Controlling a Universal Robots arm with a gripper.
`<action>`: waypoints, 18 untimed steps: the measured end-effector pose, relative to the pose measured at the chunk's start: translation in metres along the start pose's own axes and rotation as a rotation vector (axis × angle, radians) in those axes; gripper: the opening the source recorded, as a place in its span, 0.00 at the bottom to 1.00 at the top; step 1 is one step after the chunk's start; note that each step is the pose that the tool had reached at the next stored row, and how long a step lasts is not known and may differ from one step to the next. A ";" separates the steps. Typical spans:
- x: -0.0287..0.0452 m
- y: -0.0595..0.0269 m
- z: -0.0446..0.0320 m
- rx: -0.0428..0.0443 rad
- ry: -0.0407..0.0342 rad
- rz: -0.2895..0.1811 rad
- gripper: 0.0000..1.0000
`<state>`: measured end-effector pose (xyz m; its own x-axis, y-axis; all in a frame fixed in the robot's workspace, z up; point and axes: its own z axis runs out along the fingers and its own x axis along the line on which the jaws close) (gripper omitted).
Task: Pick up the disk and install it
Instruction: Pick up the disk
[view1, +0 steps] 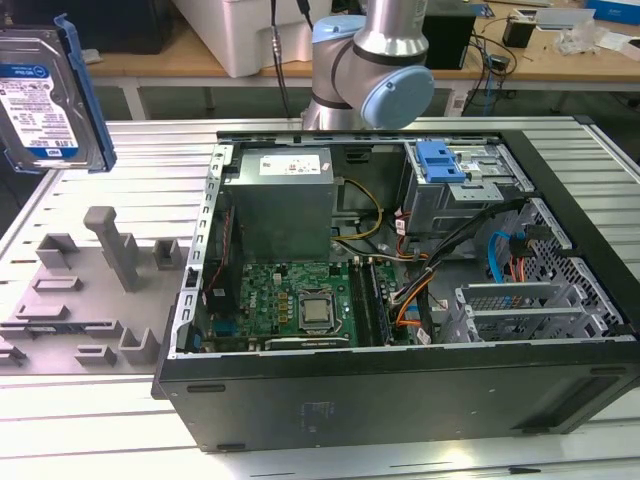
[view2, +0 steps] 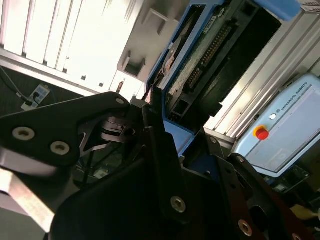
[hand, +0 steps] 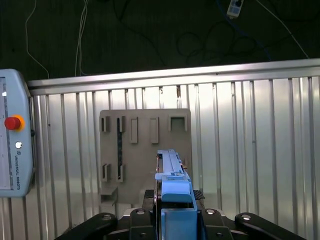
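The disk (view1: 48, 100), a silver drive with a blue-and-white label in a blue carrier rail, hangs in the air at the exterior view's upper left, above the table's far left corner. In the first wrist view the disk (hand: 173, 187) stands edge-on between the black fingers of my gripper (hand: 173, 216), which is shut on it. The second wrist view shows the disk's circuit-board underside (view2: 210, 55) rising from the gripper (view2: 156, 112).
The open computer case (view1: 400, 400) lies on the slatted metal table (view1: 150, 160). Inside are a grey power-supply box (view1: 280, 200), a motherboard (view1: 290, 300) and a drive bay with a blue latch (view1: 440, 160). A grey fixture plate (view1: 80, 290) lies left of the case. A teach pendant (hand: 12, 145) rests on the table.
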<state>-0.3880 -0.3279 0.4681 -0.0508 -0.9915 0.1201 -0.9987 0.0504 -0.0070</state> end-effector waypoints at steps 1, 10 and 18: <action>0.0000 -0.0016 -0.0003 0.0000 -0.0001 0.000 0.37; 0.0001 -0.0172 -0.0034 0.0001 0.0000 -0.001 0.37; 0.0002 -0.0367 -0.0069 0.0001 0.0000 -0.002 0.37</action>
<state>-0.3513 -0.3291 0.4752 -0.0493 -0.9915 0.1201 -0.9988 0.0489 -0.0069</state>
